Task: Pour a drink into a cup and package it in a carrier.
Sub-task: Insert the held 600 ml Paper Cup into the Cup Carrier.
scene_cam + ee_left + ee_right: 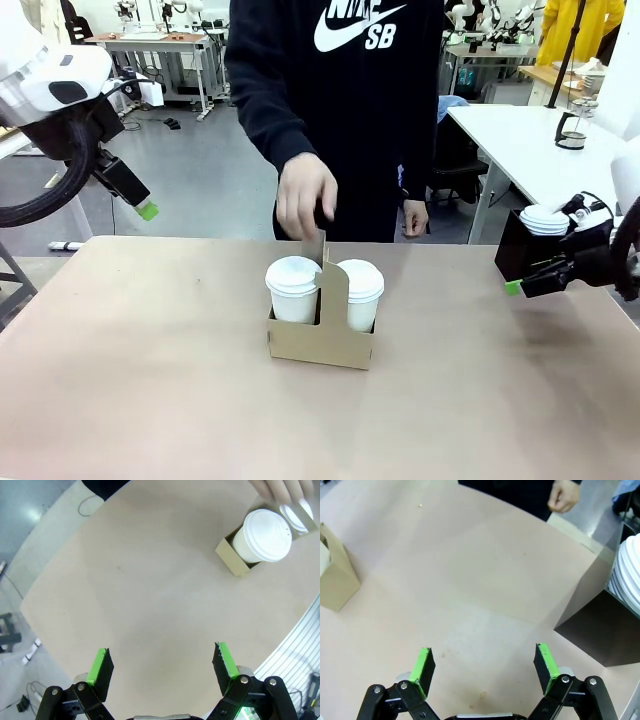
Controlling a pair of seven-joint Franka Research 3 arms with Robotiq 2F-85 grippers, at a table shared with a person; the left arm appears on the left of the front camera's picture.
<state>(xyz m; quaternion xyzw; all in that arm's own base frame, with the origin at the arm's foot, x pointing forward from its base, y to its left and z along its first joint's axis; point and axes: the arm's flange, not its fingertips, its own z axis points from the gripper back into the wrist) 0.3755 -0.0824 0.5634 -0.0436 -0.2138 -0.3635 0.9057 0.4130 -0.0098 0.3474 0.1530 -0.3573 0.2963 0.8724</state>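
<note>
The brown cardboard carrier (320, 345) stands mid-table with two white lidded cups (293, 285) in its slots. The lids hide the drink. A person's hand (305, 200) is just above the carrier's tall handle tab. My left gripper (140, 203) hangs open above the table's far left corner, well away from the carrier. My right gripper (520, 284) is open at the right edge, next to the black box. In the left wrist view, the open left gripper (163, 661) looks down on bare table, with the carrier (232, 560) and a cup (265, 535) farther off. The open right gripper (485, 665) holds nothing, and the carrier (335, 585) sits at the left.
A black box (515, 255) with a stack of white lids (545, 218) stands at the table's right edge, close to my right gripper; it is also in the right wrist view (605, 630). The person stands at the far side. A white table (530, 150) lies beyond.
</note>
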